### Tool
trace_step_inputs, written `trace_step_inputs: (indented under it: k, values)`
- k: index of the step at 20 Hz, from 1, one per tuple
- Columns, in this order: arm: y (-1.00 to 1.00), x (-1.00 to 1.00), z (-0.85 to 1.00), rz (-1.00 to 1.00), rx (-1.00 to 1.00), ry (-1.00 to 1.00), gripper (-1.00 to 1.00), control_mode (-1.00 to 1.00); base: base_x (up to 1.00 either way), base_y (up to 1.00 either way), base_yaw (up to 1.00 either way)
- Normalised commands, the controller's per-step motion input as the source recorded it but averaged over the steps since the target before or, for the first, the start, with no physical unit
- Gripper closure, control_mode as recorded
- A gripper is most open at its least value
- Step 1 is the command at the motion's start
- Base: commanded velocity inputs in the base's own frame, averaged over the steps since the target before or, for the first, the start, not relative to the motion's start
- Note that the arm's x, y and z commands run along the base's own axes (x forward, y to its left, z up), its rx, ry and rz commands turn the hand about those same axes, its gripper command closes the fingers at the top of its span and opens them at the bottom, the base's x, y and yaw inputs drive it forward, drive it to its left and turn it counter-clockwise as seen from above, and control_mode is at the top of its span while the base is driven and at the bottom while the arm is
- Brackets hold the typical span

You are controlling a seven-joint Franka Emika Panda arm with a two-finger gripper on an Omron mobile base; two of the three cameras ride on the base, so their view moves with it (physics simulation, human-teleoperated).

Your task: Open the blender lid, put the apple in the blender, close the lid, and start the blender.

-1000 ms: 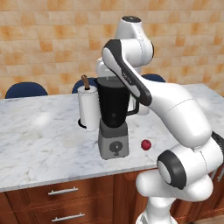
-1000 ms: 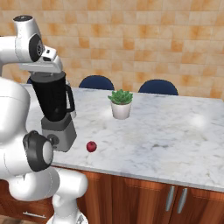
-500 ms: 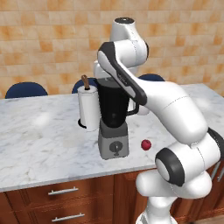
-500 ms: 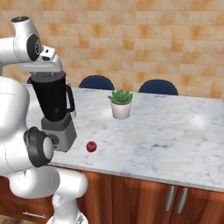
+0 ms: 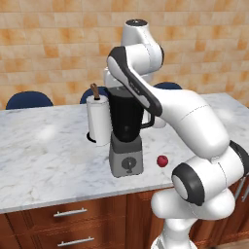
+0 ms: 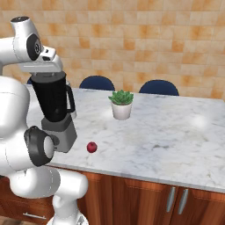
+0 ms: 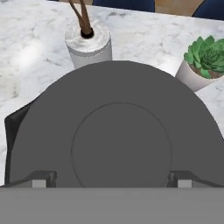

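Observation:
The blender point(image 5: 126, 127) point(image 6: 53, 104), a black jar on a grey base, stands on the marble counter. Its dark grey lid point(image 7: 120, 109) sits on the jar top, seen from straight above in the hand view. My gripper point(image 7: 111, 179) point(image 6: 44, 72) hovers just over the lid, open. Its fingertips point(image 7: 43, 179) stand wide apart on either side of the lid's raised centre point(image 7: 121, 151). The red apple point(image 5: 162, 161) point(image 6: 92, 146) lies on the counter to the right of the blender's base.
A white paper-towel roll point(image 5: 98, 121) point(image 7: 87, 43) stands right behind the blender to the left. A potted succulent point(image 6: 121, 103) point(image 7: 203, 61) sits farther back on the right. Three blue chair backs point(image 6: 97, 82) rise behind the counter.
The hand has come down slightly toward the lid and the arm's upper links have shifted a little. Blender, apple and roll have stayed put.

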Motion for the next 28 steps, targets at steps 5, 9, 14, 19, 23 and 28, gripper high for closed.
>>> trace_step_inputs:
  k: [5,9,14,19,23,28]
  values:
    - [-0.18,0.04,-0.48,0.00,0.07,0.00,-1.00,-1.00,0.00,0.00,0.00]
    - [0.02,0.32,-0.23,0.00,0.00,0.00,-1.00,-1.00,0.00,0.00,0.00]
    - [0.01,0.30,-0.25,0.00,0.00,0.00,-1.00,-1.00,0.00,0.00,0.00]
    - [0.00,-0.03,-0.79,0.00,0.01,0.01,1.00,-1.00,0.00,0.00,0.00]
    - [0.00,0.00,-0.11,0.00,0.04,0.00,1.00,-1.00,0.00,0.00,0.00]
    - [0.00,0.00,0.11,0.00,0.02,0.00,1.00,-1.00,0.00,0.00,0.00]
